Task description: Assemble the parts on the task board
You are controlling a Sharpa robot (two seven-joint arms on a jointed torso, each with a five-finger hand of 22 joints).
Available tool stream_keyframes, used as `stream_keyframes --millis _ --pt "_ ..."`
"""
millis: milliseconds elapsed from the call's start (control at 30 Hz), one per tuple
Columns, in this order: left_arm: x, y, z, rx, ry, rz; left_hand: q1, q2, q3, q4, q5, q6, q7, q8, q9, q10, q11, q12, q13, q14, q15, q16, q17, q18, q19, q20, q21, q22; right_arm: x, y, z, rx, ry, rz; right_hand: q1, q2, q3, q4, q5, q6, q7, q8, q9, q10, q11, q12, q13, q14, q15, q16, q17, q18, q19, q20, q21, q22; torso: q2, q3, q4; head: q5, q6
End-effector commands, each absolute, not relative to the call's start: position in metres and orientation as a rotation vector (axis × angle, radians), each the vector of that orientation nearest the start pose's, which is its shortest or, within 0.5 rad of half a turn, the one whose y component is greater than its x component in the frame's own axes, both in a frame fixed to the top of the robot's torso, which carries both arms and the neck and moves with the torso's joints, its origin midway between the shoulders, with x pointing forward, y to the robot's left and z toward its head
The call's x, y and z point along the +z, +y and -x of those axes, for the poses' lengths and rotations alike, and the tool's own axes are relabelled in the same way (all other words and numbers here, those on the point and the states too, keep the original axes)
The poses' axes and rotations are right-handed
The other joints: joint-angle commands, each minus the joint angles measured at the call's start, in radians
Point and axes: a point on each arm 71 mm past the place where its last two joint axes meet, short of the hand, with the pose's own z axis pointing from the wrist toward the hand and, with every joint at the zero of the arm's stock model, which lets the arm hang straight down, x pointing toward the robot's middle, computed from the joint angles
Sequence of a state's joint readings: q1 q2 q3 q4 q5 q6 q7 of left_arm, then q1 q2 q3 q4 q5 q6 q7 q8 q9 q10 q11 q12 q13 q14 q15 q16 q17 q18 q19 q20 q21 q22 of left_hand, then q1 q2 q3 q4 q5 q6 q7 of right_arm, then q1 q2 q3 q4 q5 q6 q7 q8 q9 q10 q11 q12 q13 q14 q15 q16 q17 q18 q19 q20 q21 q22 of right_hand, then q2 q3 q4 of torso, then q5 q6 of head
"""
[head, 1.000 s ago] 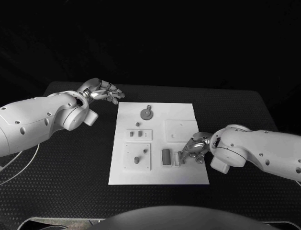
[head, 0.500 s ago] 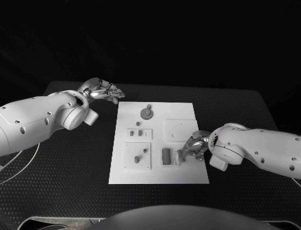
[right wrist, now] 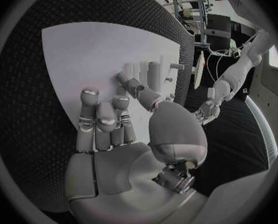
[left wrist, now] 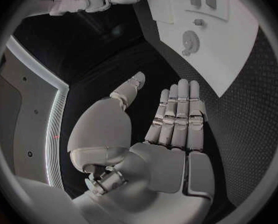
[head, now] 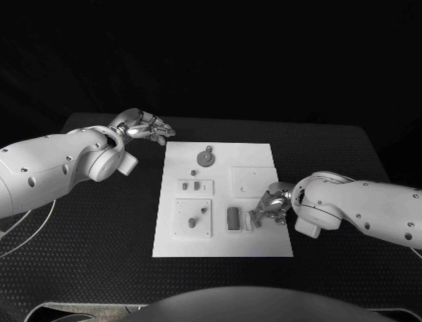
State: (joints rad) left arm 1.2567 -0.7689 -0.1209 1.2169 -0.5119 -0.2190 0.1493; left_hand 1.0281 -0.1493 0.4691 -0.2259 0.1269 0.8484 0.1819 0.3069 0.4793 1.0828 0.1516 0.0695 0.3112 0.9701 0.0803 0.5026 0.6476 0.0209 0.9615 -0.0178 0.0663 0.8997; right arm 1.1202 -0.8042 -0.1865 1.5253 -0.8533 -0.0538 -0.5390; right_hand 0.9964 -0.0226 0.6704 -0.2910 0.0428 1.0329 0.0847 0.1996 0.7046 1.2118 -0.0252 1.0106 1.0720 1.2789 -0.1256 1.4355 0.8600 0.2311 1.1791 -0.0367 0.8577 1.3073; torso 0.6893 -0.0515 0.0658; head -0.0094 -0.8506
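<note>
Right hand (head: 272, 207) working at the board's (head: 259, 153) near right; left hand (head: 143, 126) waiting off its far left corner.

The white board is lying mid-table (head: 346, 144), long axis running near to far, carrying small grey parts: a round disc (head: 205, 158) at the far end, a peg (head: 191, 223) in the near-left plate, a thick block lying in its tray just left of the right hand. The right hand's fingers are reaching down at the board beside the block; whether they are pinching anything I cannot tell. The left hand is holding nothing, fingers straight and close together. No writing is readable.
</note>
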Motion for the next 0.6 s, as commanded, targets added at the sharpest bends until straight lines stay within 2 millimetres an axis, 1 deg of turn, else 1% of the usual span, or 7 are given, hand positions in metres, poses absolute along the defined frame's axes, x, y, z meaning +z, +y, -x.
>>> stream_keyframes --millis 33,400,433,467,500,533,600 --pt "-0.2027 0.2573 -0.5374 -1.056 1.734 0.682 -0.003 0.001 -0.002 0.005 -0.005 -0.002 0.0 0.002 -0.001 0.001 -0.005 0.001 0.0 0.004 0.003 -0.004 0.001 -0.005 -0.009 0.001 0.006 0.0 -0.3149 -0.2031 -0.4196 0.42 2.529 -0.425 -0.006 0.0 -0.006 0.0 0.005 0.004 0.004 -0.003 -0.001 0.002 0.001 0.004 -0.001 0.0 -0.004 0.002 -0.001 0.031 0.005 0.003 0.003 0.016 0.0 0.0004 0.0002 0.001 0.0" --pt "-0.2028 0.2579 -0.5372 -1.055 1.736 0.682 -0.003 0.001 -0.002 0.005 -0.005 -0.002 0.0 0.002 -0.001 0.001 -0.005 0.001 0.0 0.004 0.003 -0.004 0.001 -0.005 -0.009 0.001 0.006 0.0 -0.3148 -0.1983 -0.4171 0.448 2.541 -0.413 -0.006 0.0 -0.006 0.0 0.005 0.004 0.004 -0.003 -0.001 0.002 0.001 0.004 -0.001 0.0 -0.004 0.002 -0.001 0.031 0.005 0.003 0.003 0.016 0.0 0.0004 0.0003 0.002 0.0" --pt "-0.2028 0.258 -0.5372 -1.054 1.736 0.681 -0.003 0.001 -0.002 0.005 -0.005 -0.002 0.0 0.002 -0.001 0.001 -0.005 0.001 0.0 0.004 0.003 -0.004 0.001 -0.005 -0.009 0.001 0.006 0.0 -0.3147 -0.1979 -0.4169 0.45 2.541 -0.411 -0.116 -0.075 -0.065 0.049 0.0 0.002 -0.003 -0.005 -0.002 -0.001 0.01 0.002 -0.002 -0.002 0.017 0.0 -0.002 0.014 0.004 0.017 0.004 0.015 0.0 0.0005 0.0006 0.002 -0.001" --pt "-0.2028 0.2581 -0.5372 -1.054 1.736 0.681 -0.003 0.001 -0.002 0.005 -0.005 -0.002 0.0 0.002 -0.001 0.001 -0.005 0.001 0.0 0.004 0.003 -0.004 0.001 -0.005 -0.009 0.001 0.006 0.0 -0.3147 -0.1975 -0.4168 0.451 2.542 -0.41 -0.12 -0.077 -0.067 0.051 -0.001 0.002 -0.003 -0.005 -0.002 -0.001 0.01 0.002 -0.002 -0.002 0.017 0.0 -0.002 0.013 0.004 0.017 0.004 0.015 0.0 0.0005 0.0006 0.002 -0.001" --pt "-0.2028 0.2582 -0.5373 -1.054 1.736 0.681 -0.003 0.001 -0.002 0.005 -0.005 -0.003 0.0 0.002 -0.002 0.001 -0.004 0.001 0.0 0.004 0.003 -0.004 0.001 -0.005 -0.009 0.001 0.006 0.0 -0.3146 -0.1973 -0.4167 0.452 2.542 -0.409 -0.15 -0.086 -0.069 0.076 0.001 0.001 0.005 -0.006 -0.004 -0.003 0.01 0.0 -0.003 -0.004 0.012 -0.002 -0.003 0.016 0.003 0.016 0.0 0.012 0.0 0.0005 0.0006 0.002 -0.001" --pt "-0.2028 0.2583 -0.5373 -1.054 1.736 0.681 -0.003 0.001 -0.002 0.005 -0.005 -0.003 0.0 0.002 -0.002 0.001 -0.004 0.001 -0.001 0.004 0.003 -0.004 0.002 -0.005 -0.009 0.001 0.006 0.0 -0.3146 -0.1972 -0.4166 0.453 2.542 -0.409 -0.173 -0.105 -0.053 0.105 0.004 -0.001 0.009 -0.009 -0.007 -0.006 0.005 -0.002 -0.004 -0.005 0.001 -0.005 -0.004 0.028 0.002 0.007 -0.007 0.008 0.0 0.0006 0.0001 0.002 0.0" --pt "-0.2028 0.2582 -0.5372 -1.054 1.736 0.681 -0.003 0.001 -0.002 0.006 -0.005 -0.003 0.0 0.002 -0.002 0.0 -0.004 0.001 -0.001 0.004 0.003 -0.005 0.002 -0.005 -0.009 0.001 0.006 0.0 -0.3146 -0.1969 -0.4167 0.454 2.542 -0.408 -0.178 -0.118 -0.032 0.123 0.005 0.0 0.006 -0.01 -0.009 -0.006 0.002 -0.002 -0.004 -0.005 -0.002 -0.005 -0.005 0.031 0.005 0.003 -0.009 0.006 0.0 0.0005 0.0 0.002 0.0"
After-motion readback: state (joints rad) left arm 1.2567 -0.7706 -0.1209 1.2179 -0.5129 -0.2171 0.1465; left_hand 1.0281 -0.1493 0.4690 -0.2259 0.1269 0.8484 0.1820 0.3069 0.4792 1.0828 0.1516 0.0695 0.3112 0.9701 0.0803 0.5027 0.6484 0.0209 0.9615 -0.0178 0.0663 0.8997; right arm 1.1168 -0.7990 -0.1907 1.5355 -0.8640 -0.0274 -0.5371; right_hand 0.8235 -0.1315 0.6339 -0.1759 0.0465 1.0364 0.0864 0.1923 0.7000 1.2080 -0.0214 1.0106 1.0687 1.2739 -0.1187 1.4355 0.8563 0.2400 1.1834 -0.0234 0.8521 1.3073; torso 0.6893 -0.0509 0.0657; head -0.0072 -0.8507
